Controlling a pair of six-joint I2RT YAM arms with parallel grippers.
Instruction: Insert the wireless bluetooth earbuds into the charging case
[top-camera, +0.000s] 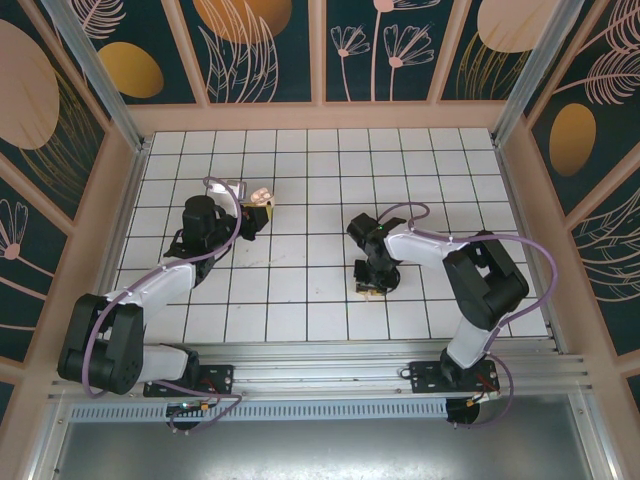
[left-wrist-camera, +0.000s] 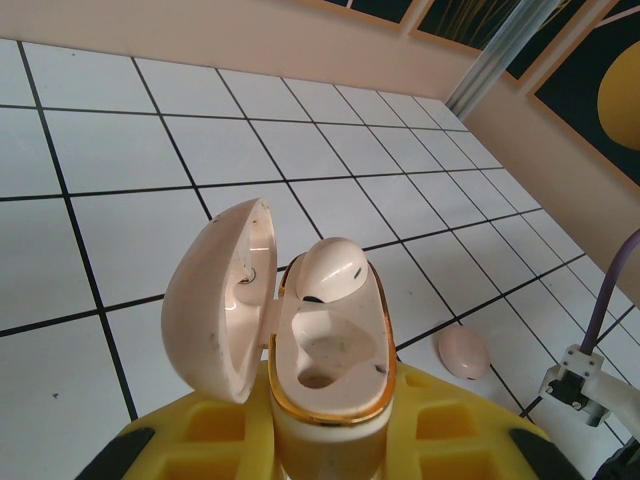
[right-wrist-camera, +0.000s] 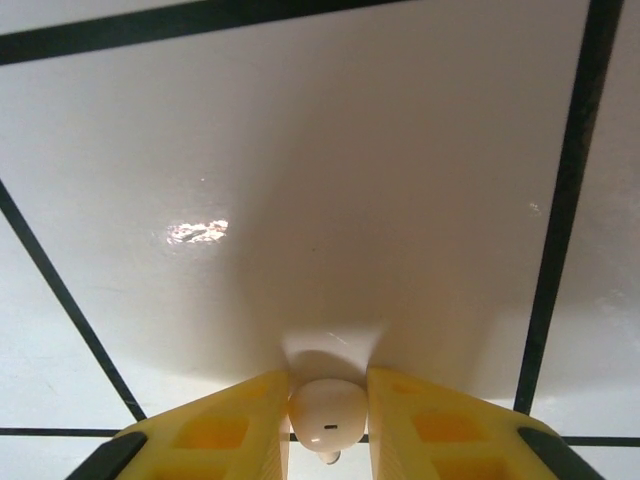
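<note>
The charging case (left-wrist-camera: 335, 385) stands upright with its lid (left-wrist-camera: 215, 300) swung open to the left, and my left gripper (left-wrist-camera: 330, 415) is shut on its cream base. One earbud (left-wrist-camera: 330, 270) sits in the far slot, while the near slot (left-wrist-camera: 320, 350) is bare. From above, the case (top-camera: 262, 196) shows at the left gripper (top-camera: 258, 212), left of centre. My right gripper (right-wrist-camera: 328, 400) points down at a white tile, its yellow fingers (right-wrist-camera: 240, 420) pressed on both sides of the other earbud (right-wrist-camera: 326, 410). That gripper (top-camera: 368, 288) is low over the floor at centre right.
A pink oval object (left-wrist-camera: 463, 353) lies on a tile to the right of the case. Part of the right arm (left-wrist-camera: 590, 385) with its purple cable reaches in at the lower right. The walls (top-camera: 330, 115) enclose the tiled floor.
</note>
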